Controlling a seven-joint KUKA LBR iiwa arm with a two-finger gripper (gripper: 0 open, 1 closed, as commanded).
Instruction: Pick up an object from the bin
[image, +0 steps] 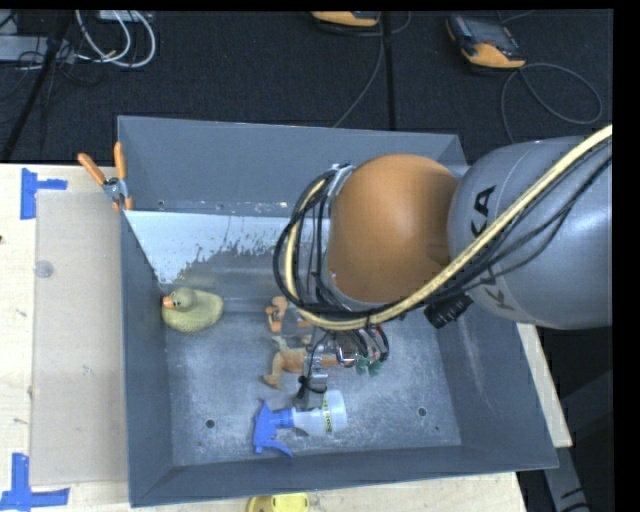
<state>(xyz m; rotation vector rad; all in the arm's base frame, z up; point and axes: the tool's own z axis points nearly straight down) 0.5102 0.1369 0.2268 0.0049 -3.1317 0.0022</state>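
Note:
My gripper (312, 384) hangs low in the middle of the bin, mostly hidden under the arm's orange dome. Its tip stands just above a small white spray bottle with a blue trigger head (300, 422) that lies on its side near the bin's front wall. Just left of the gripper lies a small orange-brown toy figure (283, 362), and a second orange piece (276, 314) sits a little further back. Whether the tip touches the bottle cannot be told.
A yellow rubber duck (192, 310) sits alone at the left of the bin floor. The arm and its cables cover the bin's right half. Bare floor shows between the duck and the orange pieces.

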